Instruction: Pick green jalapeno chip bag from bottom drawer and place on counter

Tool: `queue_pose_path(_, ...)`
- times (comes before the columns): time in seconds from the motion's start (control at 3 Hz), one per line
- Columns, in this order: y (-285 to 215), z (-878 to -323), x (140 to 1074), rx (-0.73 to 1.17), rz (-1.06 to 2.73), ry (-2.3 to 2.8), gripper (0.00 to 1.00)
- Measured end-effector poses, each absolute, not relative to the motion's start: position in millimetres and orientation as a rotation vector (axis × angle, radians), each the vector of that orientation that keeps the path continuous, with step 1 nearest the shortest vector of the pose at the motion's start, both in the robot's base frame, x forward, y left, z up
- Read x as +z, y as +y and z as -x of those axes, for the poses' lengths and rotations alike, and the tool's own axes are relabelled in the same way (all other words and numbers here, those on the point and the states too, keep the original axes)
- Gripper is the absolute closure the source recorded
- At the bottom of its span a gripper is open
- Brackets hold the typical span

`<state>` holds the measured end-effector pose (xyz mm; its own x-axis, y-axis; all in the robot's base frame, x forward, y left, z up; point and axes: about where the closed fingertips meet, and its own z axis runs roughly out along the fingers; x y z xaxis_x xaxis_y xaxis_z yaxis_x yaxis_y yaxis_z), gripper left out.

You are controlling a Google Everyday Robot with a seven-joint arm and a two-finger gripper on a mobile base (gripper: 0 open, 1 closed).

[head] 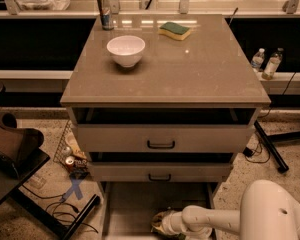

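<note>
The bottom drawer (132, 204) is pulled wide open below the two drawers with black handles. My white arm reaches in from the lower right, and my gripper (162, 224) is low over the drawer's floor near its front edge. A small dark, greenish crumpled thing (158, 218) shows right at the gripper's tip; it looks like part of the green jalapeno chip bag, mostly hidden by the gripper. The counter (200, 74) is the broad grey-beige cabinet top above.
On the counter stand a white bowl (125, 49), a green-and-yellow sponge (174, 30) and a can (105, 10). The upper two drawers (160, 139) are slightly open. Litter (72, 159) and cables lie on the floor at the left; bottles (266, 62) stand at the right.
</note>
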<state>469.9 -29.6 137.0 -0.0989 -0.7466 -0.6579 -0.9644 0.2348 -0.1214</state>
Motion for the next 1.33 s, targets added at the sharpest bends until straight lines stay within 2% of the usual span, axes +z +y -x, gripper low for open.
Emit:
queue_pose_path(0.33, -27.5, -468.8, 136.3, 0.463, 1.566, 1.899, 0.34)
queue_pose_path(0.67, -26.3, -468.1, 135.9, 0.465, 1.567, 1.899, 0.12)
queue_pose_path(1.0, -25.2, -467.3, 136.7, 0.465, 1.569, 1.9, 0.0)
queue_pose_path(1.33, -27.0, -466.6, 145.5, 0.445, 1.574, 1.916, 0.0)
